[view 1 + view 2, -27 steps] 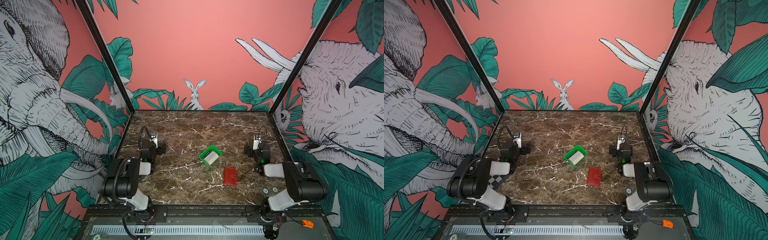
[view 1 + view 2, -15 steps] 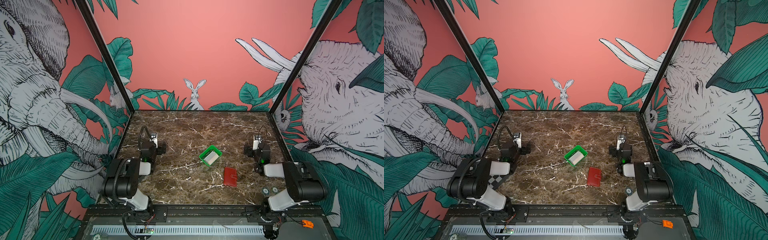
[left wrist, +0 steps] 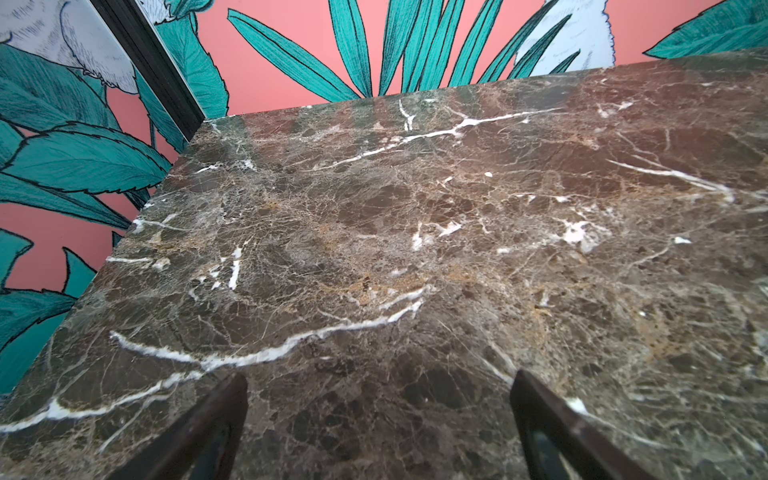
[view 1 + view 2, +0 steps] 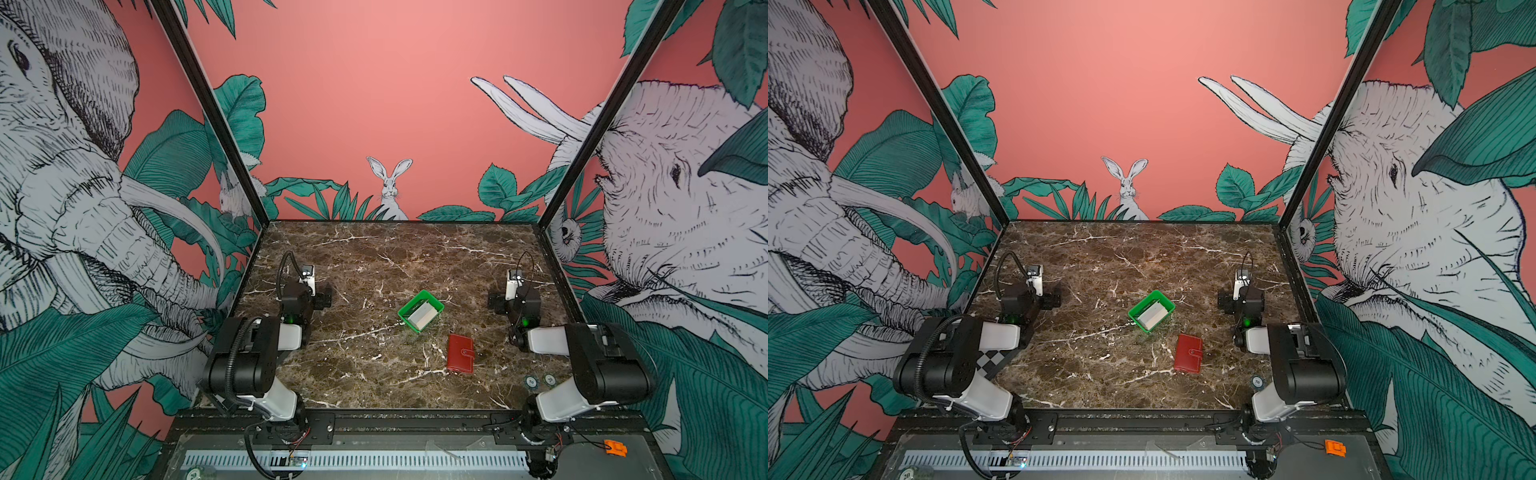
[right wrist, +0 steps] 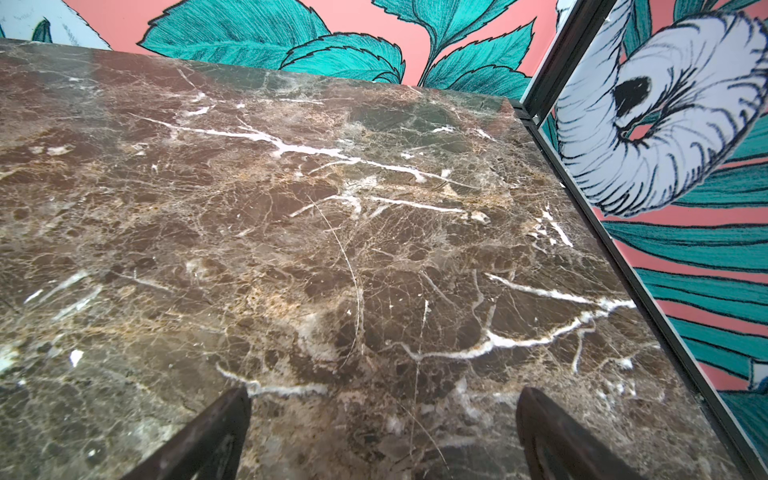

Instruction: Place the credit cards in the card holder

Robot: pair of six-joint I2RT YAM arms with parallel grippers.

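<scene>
Both grippers stood wide and empty, left gripper at the left, right gripper at the right, seemingly clear of the work. Pale cards sat in the tray mid-tabletop. The holder lay snapped shut nearer and right, apart from the tray, probably needing opening first.

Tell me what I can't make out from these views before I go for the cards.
- credit cards: too small in both top views. They show as a pale block in the green tray; count and print are unreadable, and the tray wall hides the lower edges.
- card holder: folded shut, so its cover hides the pockets.
- Wrist views: only marble table shows; tray and holder are out of frame. The left gripper and right gripper fingers are cut off by the picture edge.
</scene>
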